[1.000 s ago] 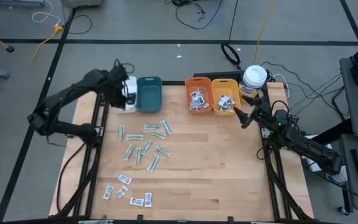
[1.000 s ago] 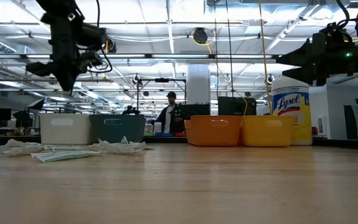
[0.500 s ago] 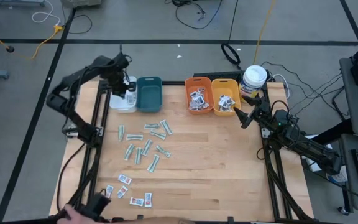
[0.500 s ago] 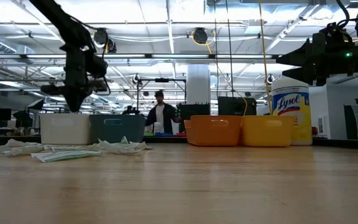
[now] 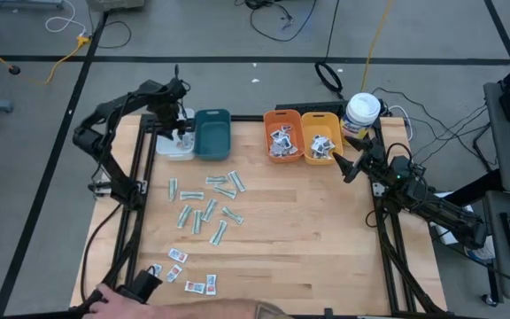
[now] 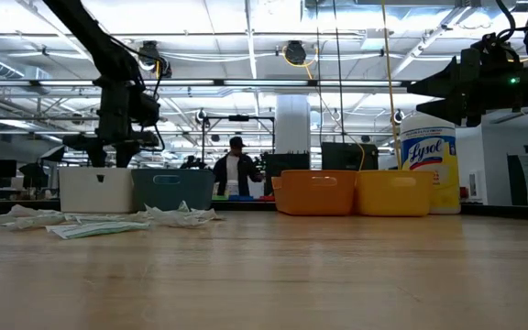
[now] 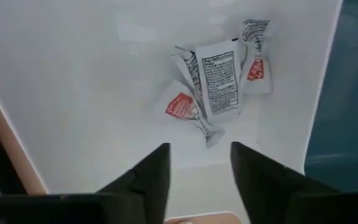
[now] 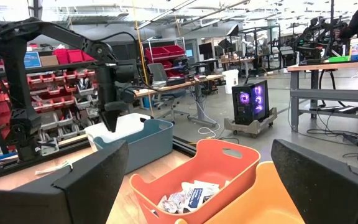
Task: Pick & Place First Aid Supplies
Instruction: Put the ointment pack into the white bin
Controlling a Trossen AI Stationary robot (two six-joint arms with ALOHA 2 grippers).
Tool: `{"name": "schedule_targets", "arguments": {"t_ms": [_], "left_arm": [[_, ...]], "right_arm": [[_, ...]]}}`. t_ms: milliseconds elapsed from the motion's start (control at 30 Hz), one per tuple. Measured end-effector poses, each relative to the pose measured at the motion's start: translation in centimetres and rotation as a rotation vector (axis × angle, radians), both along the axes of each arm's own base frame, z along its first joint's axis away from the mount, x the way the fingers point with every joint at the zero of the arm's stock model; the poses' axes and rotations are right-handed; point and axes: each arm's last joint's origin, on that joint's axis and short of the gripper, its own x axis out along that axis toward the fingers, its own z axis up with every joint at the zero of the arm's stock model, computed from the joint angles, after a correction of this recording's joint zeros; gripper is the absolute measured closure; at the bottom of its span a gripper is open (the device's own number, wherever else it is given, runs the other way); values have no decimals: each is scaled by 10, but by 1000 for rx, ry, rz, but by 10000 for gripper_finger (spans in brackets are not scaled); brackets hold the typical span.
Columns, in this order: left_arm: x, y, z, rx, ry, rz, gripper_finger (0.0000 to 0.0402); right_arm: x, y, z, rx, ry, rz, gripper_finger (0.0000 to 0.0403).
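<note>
Since a second ago, our left gripper [image 5: 181, 127] has swung over the white bin [image 5: 174, 148] and lowered toward it, and a person's hand [image 5: 104, 306] has appeared at the near edge of the worktop [image 5: 326, 239].

From above, we see the orange bin [image 5: 282, 137] and yellow bin [image 5: 320, 140] holding sorted packets. Pale-green strips [image 5: 206, 202] and red-print packets [image 5: 181, 270] lie loose on the wood, so most sorting remains.

At table height, our left gripper hangs just above the white bin.

Our left wrist view shows its fingers [image 7: 148, 180] narrowly parted and empty, with a few packets [image 7: 213, 81] lying on the bin's floor, a drop apparently made.

Our right wrist view shows the right gripper [image 8: 197, 180] waiting near the orange bin, fingers wide, holding nothing.
</note>
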Motion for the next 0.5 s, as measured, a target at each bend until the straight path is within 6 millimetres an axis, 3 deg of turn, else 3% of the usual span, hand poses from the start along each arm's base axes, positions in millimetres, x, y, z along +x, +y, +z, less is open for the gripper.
{"name": "schedule_targets", "arguments": {"t_ms": [267, 500], "left_arm": [[-1, -19, 33, 78, -37, 42, 162], [24, -54, 57, 142, -90, -43, 156]], "right_arm": [[0, 0, 0, 0, 0, 0, 11], [0, 0, 0, 0, 0, 0, 11]]}}
